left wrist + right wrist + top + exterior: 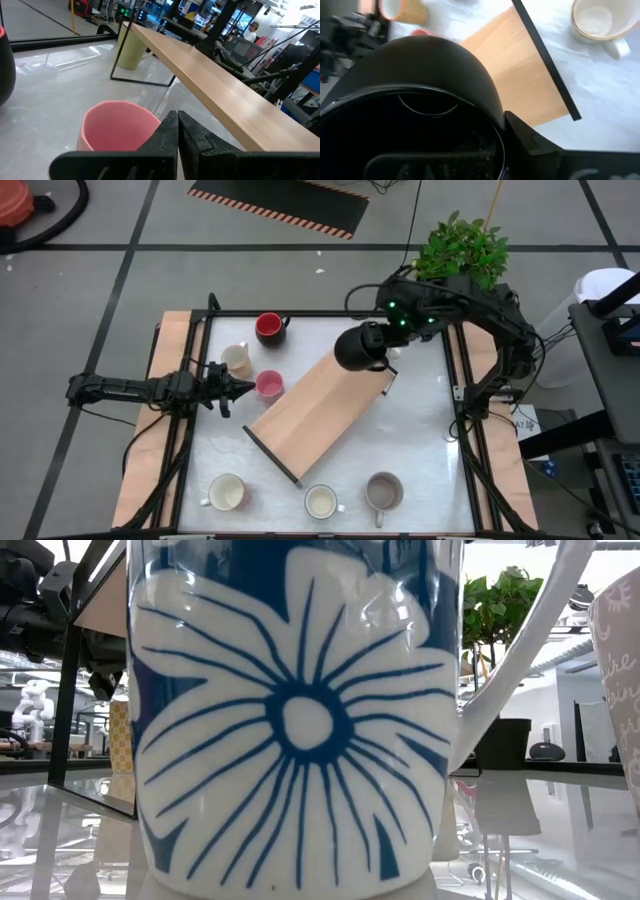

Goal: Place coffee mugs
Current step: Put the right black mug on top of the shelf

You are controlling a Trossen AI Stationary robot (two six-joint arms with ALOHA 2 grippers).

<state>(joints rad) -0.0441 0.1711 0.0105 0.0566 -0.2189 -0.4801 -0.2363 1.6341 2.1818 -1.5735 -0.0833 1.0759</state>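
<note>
From above, seven mugs are sitting around the wooden shelf (318, 412); the right gripper (385, 352) is holding an eighth, the black mug (358, 347), over its far end. The left gripper (177, 131) (fingers pressed together, empty) is hovering beside the pink mug (117, 125).

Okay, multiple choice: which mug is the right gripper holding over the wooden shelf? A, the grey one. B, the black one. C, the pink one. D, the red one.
B: the right gripper is shut on the black mug above the shelf; the pink mug sits on the table by the left gripper.
</note>
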